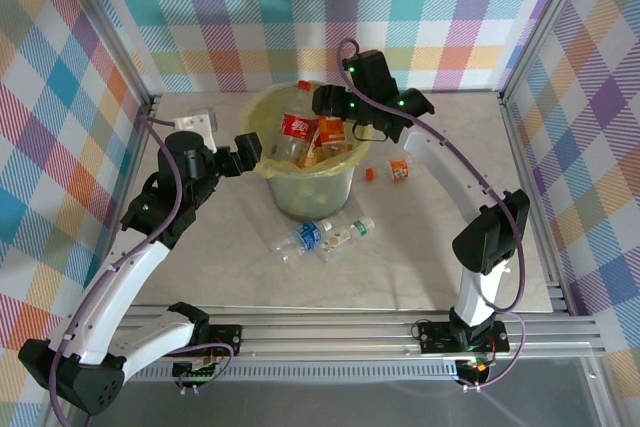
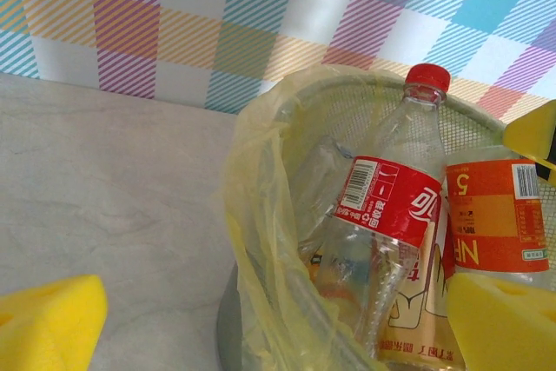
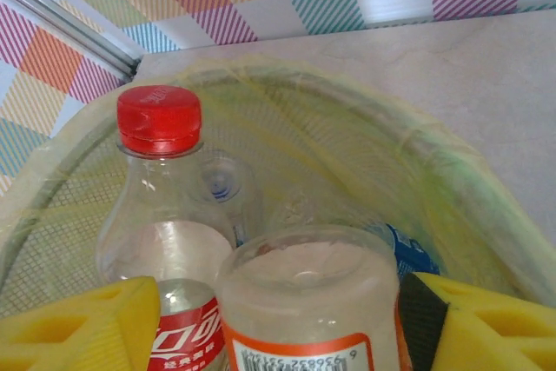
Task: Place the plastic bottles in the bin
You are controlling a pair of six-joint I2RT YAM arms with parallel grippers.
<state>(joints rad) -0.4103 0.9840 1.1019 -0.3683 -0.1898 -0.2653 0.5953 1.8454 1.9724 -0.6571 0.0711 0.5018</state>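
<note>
Two hands sit at the bin (image 1: 305, 192), which stands mid-surface (image 1: 210, 272). My left hand (image 1: 250, 147) hangs at its left rim, fingers spread wide with nothing between them. Inside the bin a red-capped bottle (image 2: 391, 206) stands upright, with an orange-labelled bottle (image 2: 495, 223) just right of it. My right hand (image 3: 282, 336) is over the bin, pads (image 3: 78, 323) apart around that orange-labelled bottle, with a gap on one side. A blue-labelled bottle (image 1: 303, 238) and a pale bottle (image 1: 348, 232) lie before the bin, a small orange bottle (image 1: 400, 169) to its right.

bottles (image 1: 294, 129) fill bin (image 1: 310, 197) mouth, near-right table (image 1: 430, 267) free
</note>
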